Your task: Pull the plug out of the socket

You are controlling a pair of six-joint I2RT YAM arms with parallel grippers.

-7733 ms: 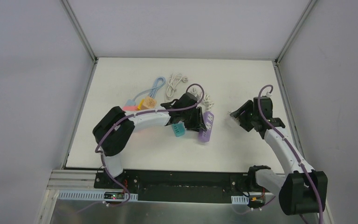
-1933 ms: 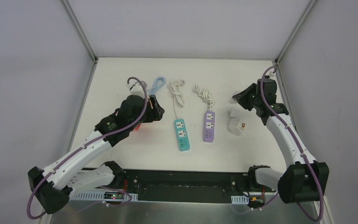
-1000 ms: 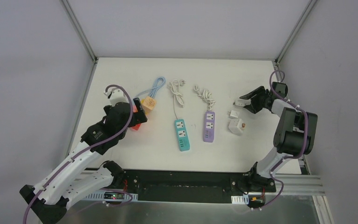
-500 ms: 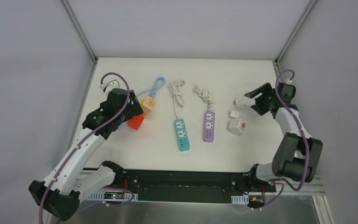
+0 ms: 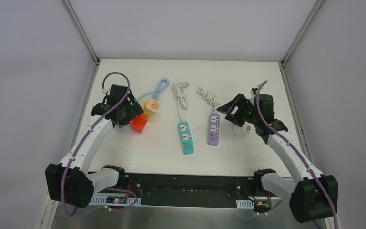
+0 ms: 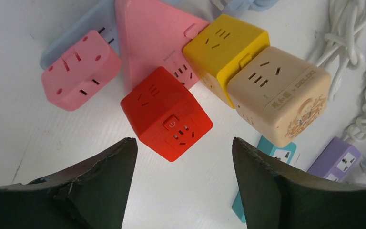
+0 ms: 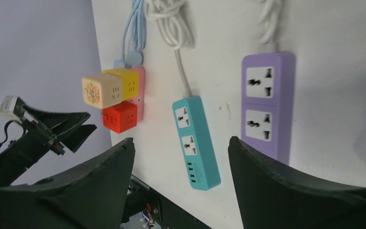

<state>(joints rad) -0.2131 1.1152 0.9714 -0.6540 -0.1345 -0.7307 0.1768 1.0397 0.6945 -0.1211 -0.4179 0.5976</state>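
Grey walls (image 5: pixel 186 28) close around a white counter (image 5: pixel 124 148), and we see both arms reaching over it from the near edge. Our left arm (image 5: pixel 88 143) bends toward the far left, our right arm (image 5: pixel 290 152) toward the middle right.

Two power strips lie side by side in the centre, the teal strip (image 5: pixel 186 138) on the left and the purple strip (image 5: pixel 213 131) just to its right. A white cable (image 5: pixel 180 93) runs from the teal one, and a second white cable (image 5: pixel 209 99) is bundled at the purple one's far end. A pale blue cable (image 5: pixel 161 87) loops away beyond the coloured cluster on the left.

That cluster is where the task's things lie. A pink triangular block (image 6: pixel 147 43) lies flat on the counter. A beige cube socket (image 6: pixel 279 95) is joined face to face to a yellow cube socket (image 6: pixel 224 47), and the yellow one sits against the block's edge. The red cube socket (image 6: pixel 157 105) sits at the block's near corner, touching it; we cannot tell whether it is plugged in. A pink plug adapter (image 6: pixel 81 71) lies just beside the block, prongs showing, apart from the red cube. A small white adapter (image 5: pixel 242 131) rests close by the right arm's wrist.

The left fingers (image 5: pixel 125 114) are released, spread wide just short of the red cube with nothing between them. The right fingers (image 5: pixel 229 106) are likewise spread and grasp nothing, hovering over the counter beside the purple strip.
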